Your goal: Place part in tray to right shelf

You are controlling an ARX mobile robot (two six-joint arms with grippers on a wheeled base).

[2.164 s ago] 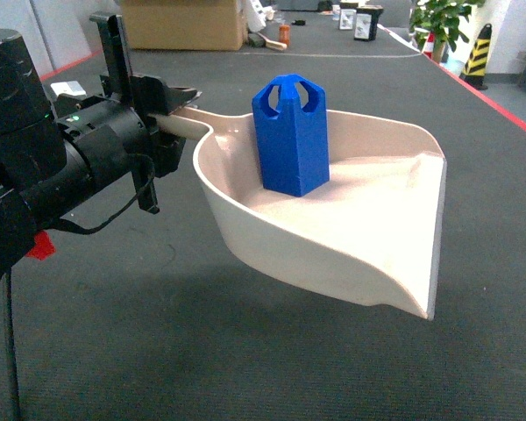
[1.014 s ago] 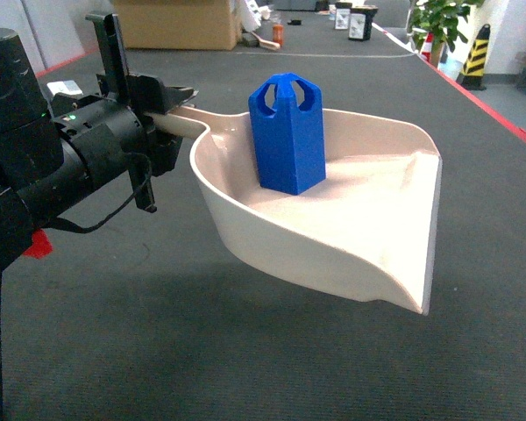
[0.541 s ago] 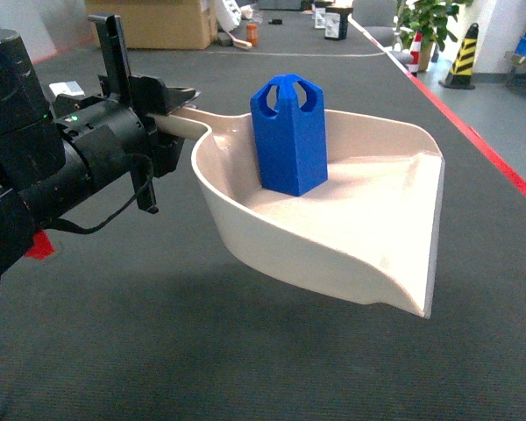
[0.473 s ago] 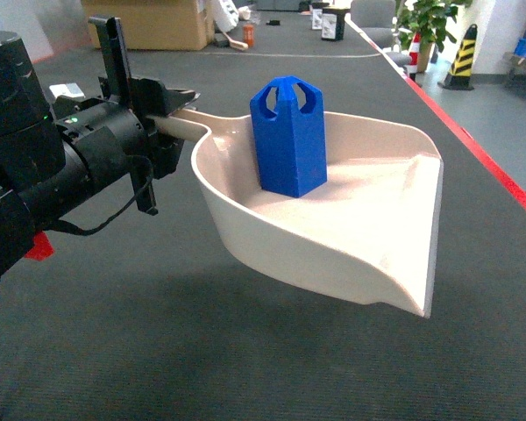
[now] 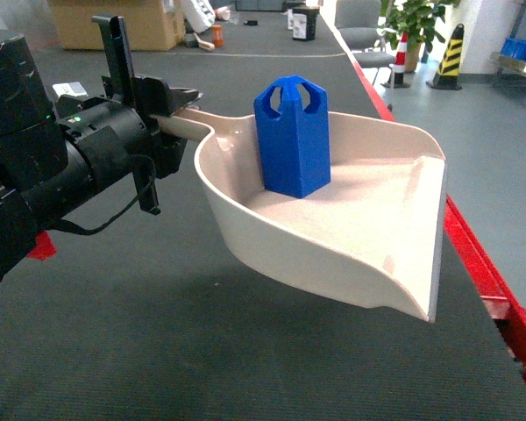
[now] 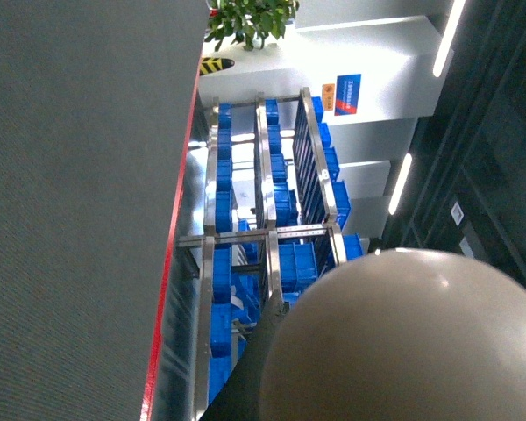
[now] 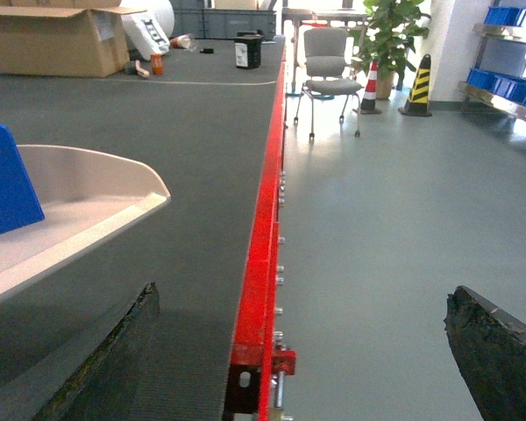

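- Part [image 5: 292, 136] first: the small blue faceted block stands upright on the floor of my tray [image 5: 368, 219], toward the back near where the handle starts, its two cut-out loops on top. The right wrist view catches only its edge [image 7: 4, 180] at the far left.
- It sits at the deep end, I judge, because the raised curved walls close it in there on three sides, and the only open way out is the straight lip at the front right.
- The tray is held in the air above the dark grey belt surface [image 5: 158, 333], roughly level, with the lip only slightly lower than the back. I reckon level carrying is what keeps the block from sliding toward that lip.
- My left gripper [image 5: 162, 118] has the tray by its long flat handle, jaws closed down onto it; the handle runs straight out of the fingers into the scoop. Holding at the handle end leaves the whole bowl free to be presented forward.
- My left wrist camera sees at the lower right a rounded beige surface close up, which I take to be the tray's underside, and beyond it a steel rack [image 6: 263, 237] loaded with blue crates [image 6: 294, 263]. Whether that is the right shelf I cannot tell.
- My right gripper [image 7: 307, 351] hangs empty, jaws spread wide apart, over the red belt edge [image 7: 263, 254] and the grey floor, touching nothing.
- The delivery to a shelf is not yet done; the tray is nowhere near a rail.
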